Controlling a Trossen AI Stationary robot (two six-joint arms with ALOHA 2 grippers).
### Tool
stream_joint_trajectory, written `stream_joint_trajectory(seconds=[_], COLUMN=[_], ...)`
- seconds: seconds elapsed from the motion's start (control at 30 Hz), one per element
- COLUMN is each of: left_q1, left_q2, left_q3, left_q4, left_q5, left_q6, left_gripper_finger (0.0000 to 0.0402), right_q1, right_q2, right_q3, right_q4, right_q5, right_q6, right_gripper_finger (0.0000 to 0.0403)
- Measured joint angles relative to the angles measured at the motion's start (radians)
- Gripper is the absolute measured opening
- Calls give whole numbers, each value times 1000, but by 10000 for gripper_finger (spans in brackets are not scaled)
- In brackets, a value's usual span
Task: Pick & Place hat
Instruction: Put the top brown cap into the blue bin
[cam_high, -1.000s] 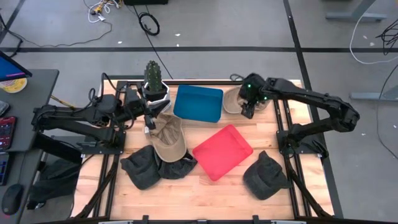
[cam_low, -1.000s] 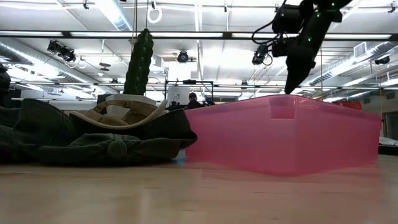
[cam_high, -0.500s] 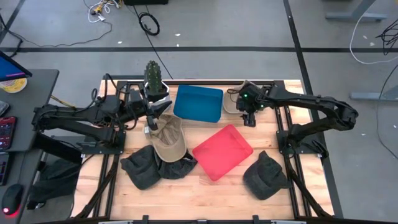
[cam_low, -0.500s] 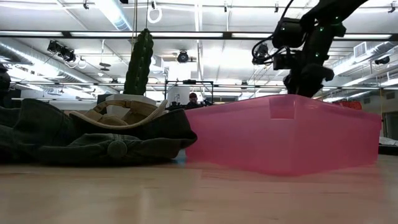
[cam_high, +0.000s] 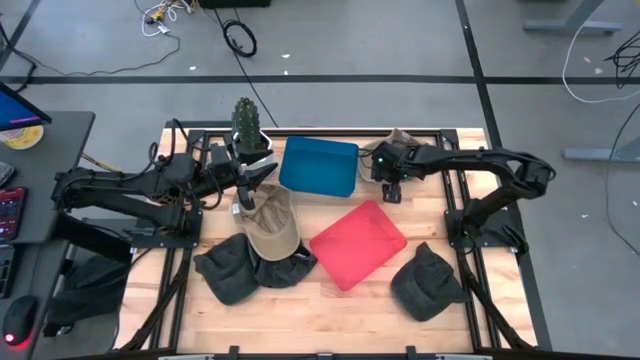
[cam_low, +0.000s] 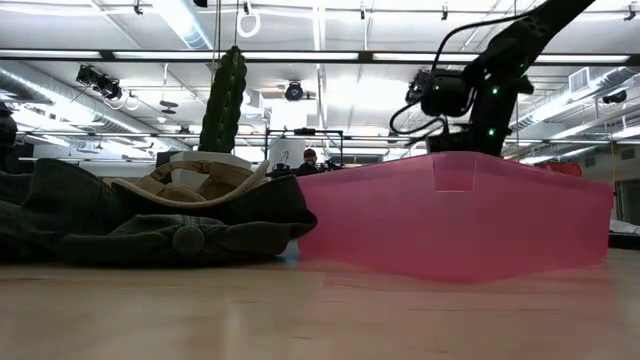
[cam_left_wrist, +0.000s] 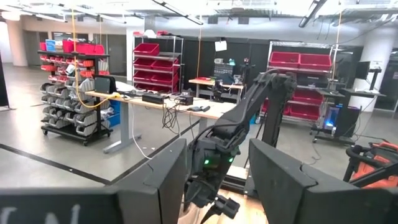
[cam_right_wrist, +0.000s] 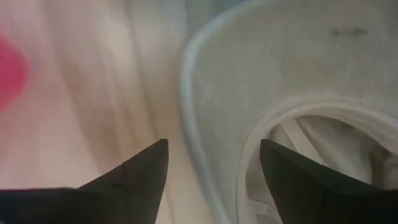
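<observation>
My right gripper (cam_right_wrist: 211, 163) hung, jaws apart, over the pale hat's (cam_right_wrist: 298, 93) brim at the counter's one o'clock; closing there risked pinching only the edge and slipping.

Target hat (cam_high: 372, 160): pale beige cap at the counter's far edge, just beside the blue bin (cam_high: 319, 166), lying upside down; brim and inner band visible in right wrist view (cam_right_wrist: 298, 93).
</observation>
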Motion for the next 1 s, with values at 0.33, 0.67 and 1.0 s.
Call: stream_joint_trajectory(seconds=[0.33, 0.67, 1.0], left_q1=[0, 0, 0], left_q2=[0, 0, 0], left_q3=[0, 0, 0], left_q4=[1, 0, 0], left_q5=[0, 0, 0], left_q6=[1, 2, 11], left_gripper_finger=[178, 178, 178], right_q1=[-12, -12, -12], right_q2=[18, -128, -459], right_q3=[0, 0, 67], right_q4=[7, -79, -151], right_q5=[101, 170, 227], right_q6=[22, 29, 191], right_gripper_finger=[90, 8, 6])
